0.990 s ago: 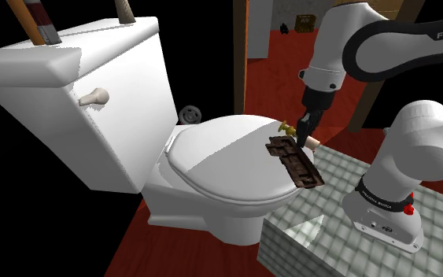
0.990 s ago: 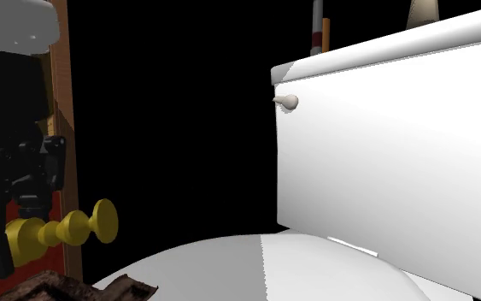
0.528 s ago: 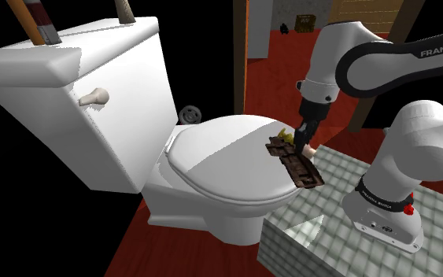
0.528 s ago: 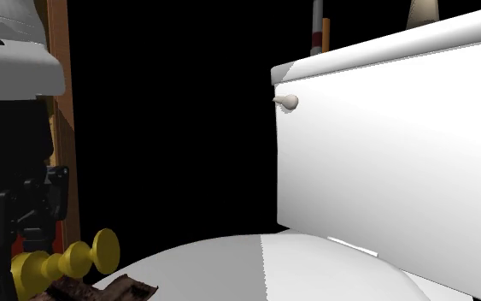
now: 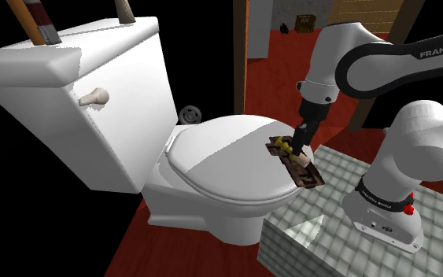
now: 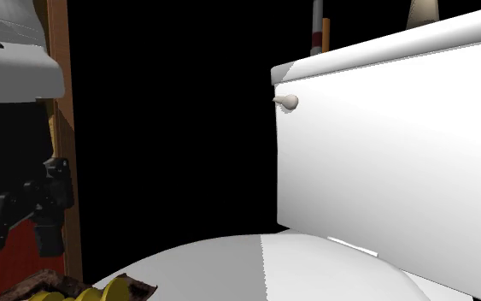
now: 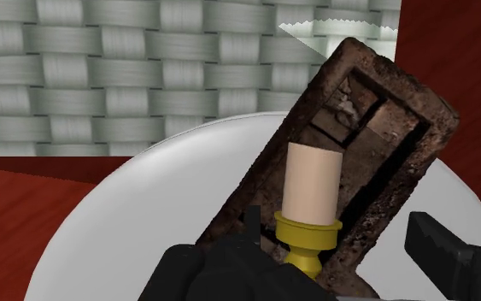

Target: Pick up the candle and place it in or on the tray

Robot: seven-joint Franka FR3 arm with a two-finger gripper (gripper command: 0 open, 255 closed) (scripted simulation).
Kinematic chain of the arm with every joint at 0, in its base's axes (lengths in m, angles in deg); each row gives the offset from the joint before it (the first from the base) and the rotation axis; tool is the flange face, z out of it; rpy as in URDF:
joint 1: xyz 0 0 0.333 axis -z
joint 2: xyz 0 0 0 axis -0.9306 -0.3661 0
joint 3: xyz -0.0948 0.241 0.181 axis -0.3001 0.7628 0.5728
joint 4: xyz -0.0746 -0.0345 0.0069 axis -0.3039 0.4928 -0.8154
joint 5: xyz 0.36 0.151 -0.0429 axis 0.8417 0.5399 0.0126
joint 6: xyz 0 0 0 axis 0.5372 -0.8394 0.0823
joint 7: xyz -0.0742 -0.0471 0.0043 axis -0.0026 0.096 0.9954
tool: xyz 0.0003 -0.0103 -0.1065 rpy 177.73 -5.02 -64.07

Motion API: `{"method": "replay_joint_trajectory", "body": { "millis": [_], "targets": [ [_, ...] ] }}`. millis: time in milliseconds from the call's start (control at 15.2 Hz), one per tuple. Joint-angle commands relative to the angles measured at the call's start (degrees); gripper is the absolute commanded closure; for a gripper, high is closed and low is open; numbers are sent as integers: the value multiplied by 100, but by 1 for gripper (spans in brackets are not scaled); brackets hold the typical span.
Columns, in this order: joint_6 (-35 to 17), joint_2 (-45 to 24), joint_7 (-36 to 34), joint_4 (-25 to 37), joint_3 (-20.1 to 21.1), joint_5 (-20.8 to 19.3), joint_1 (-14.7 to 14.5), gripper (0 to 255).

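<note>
I'm looking at a white porcelain toilet (image 5: pixel 219 169) with its lid down, beside the grey woven box stand (image 5: pixel 330 193). The white Franka arm (image 5: pixel 369 55) reaches down over the lid's edge. There a dark brown, rusty rectangular tray (image 7: pixel 401 81) lies aslant. The cream candle in its yellow holder (image 7: pixel 313 184) lies in the tray. My black gripper (image 5: pixel 297 146) hangs over it, fingers parted, gripping nothing.

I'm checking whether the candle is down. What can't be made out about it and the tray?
Shoulder view: the gripper covers a small part of the candle.
Wrist view: the candle's base is behind the gripper.
Second exterior view: the bottom edge cuts off candle and tray, so contact is unclear.
</note>
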Motion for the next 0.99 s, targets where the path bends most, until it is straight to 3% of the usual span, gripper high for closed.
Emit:
{"method": "replay_joint_trajectory", "body": {
  "millis": [0,198,462,924],
  "targets": [
    [0,0,0,0,0,0,0,0],
    [0,0,0,0,0,0,0,0],
    [865,224,-17,629,-187,-243,163,0],
    [865,224,-18,629,-187,-244,162,0]
  ]
}}
